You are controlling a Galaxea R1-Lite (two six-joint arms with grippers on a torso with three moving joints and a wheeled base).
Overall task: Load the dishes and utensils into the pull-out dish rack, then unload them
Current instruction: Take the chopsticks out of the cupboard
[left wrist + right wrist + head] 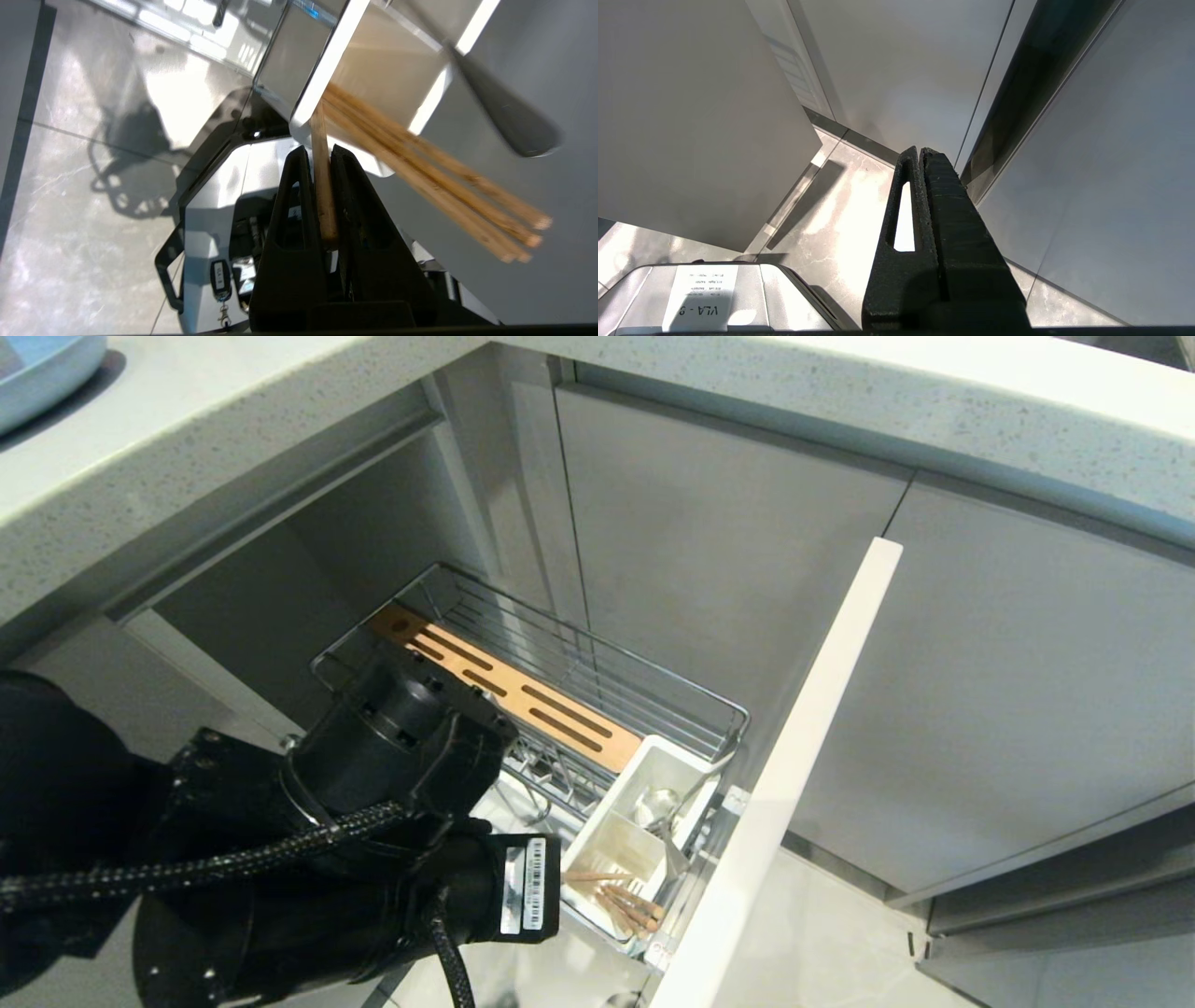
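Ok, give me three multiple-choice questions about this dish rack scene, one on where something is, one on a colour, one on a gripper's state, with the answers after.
1. Where does the spoon stand?
A. In the white caddy at the front of the pull-out dish rack
B. On the countertop
C. On the floor

2. What colour is the slotted strip along the rack?
A. Blue
B. Light brown wood
C. Black

3. What is the left gripper doing?
A. Standing open above the caddy
B. Shut on the spoon
C. Shut on one chopstick

Answers:
1. A: the head view shows the spoon's bowl down inside a caddy compartment.
2. B: the head view shows it as a light brown wooden strip with dark slots.
3. C: the left wrist view shows one stick clamped between its fingers, while the other chopsticks lean free in the caddy.
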